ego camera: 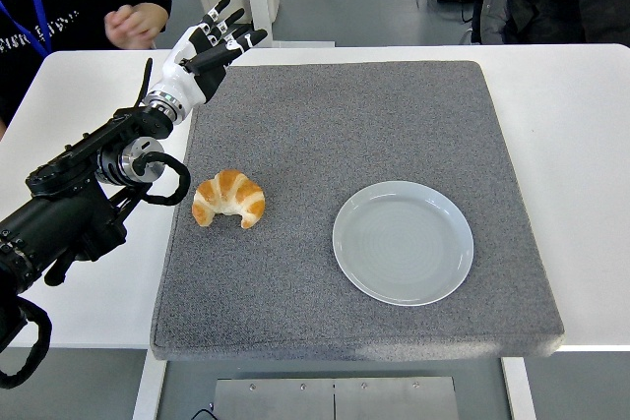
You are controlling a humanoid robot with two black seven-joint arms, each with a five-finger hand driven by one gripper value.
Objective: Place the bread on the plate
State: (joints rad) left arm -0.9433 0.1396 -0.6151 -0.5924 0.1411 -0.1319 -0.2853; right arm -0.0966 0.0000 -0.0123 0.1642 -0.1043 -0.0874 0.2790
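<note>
While spread apart and clamped on nothing, fingers [228, 29] of the left hand [202, 54] point up and toward the far side, over the far left corner of the grey mat [345, 125]. Behind them, a white palm, then a silver wrist ring, then the black left arm [84, 184] running down to the picture's left edge, with a black cable looped beside it over the white table [79, 95]. Well apart from that hand, nearer the table's front edge: the bread [228, 199], a golden croissant, lying flat on the mat's left part, its curved back toward the far side and its two tips toward the near edge. Touched by nothing. To its right, with bare mat between, a pale round plate [403, 242], flat on the mat and holding nothing. Beyond the far left corner of the table, a person in dark clothes, one hand [136, 25] curled just above the table edge, close to the robot's fingertips but not touching. No sight of the right arm.
</note>
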